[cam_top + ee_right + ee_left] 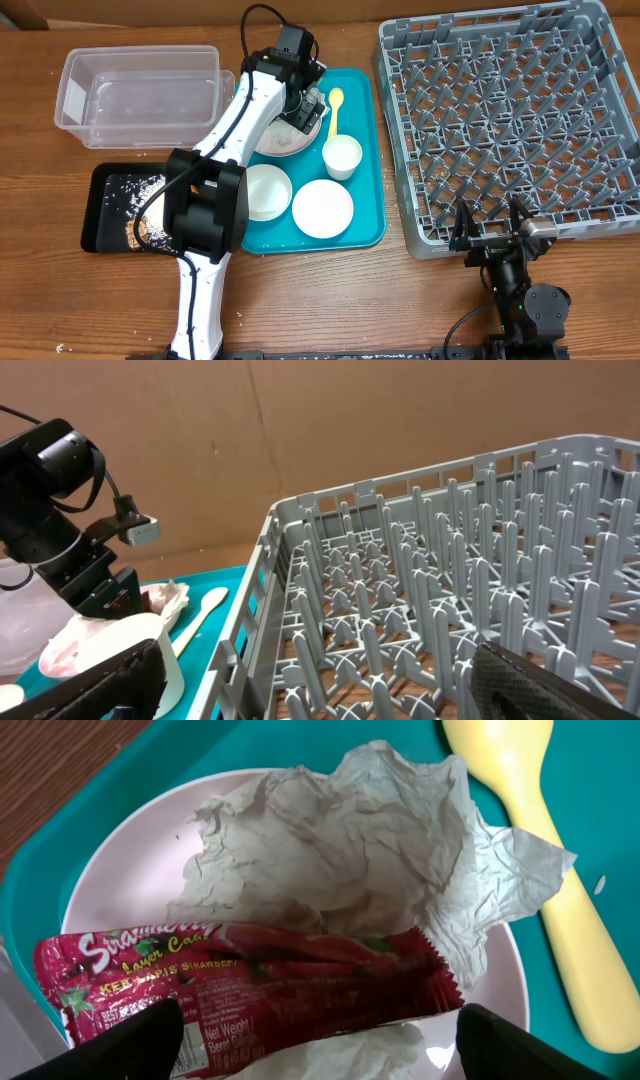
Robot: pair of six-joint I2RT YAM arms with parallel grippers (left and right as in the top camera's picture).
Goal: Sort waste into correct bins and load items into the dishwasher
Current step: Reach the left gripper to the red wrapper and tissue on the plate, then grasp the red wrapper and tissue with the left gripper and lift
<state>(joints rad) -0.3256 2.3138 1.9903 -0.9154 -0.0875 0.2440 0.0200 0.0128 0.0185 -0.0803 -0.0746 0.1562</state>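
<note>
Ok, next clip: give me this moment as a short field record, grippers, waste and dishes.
left gripper: open, fingers either side of the red-and-white wrapper
wrapper: lies on the white plate, against a crumpled napkin
yellow spoon: on the teal tray beside the plate
right gripper: open, empty, at the near edge of the dish rack
dish rack: no dishes loaded
black tray: holds rice

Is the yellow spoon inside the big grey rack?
No, the yellow spoon lies on the teal tray, beside the grey rack, not in it.
</note>
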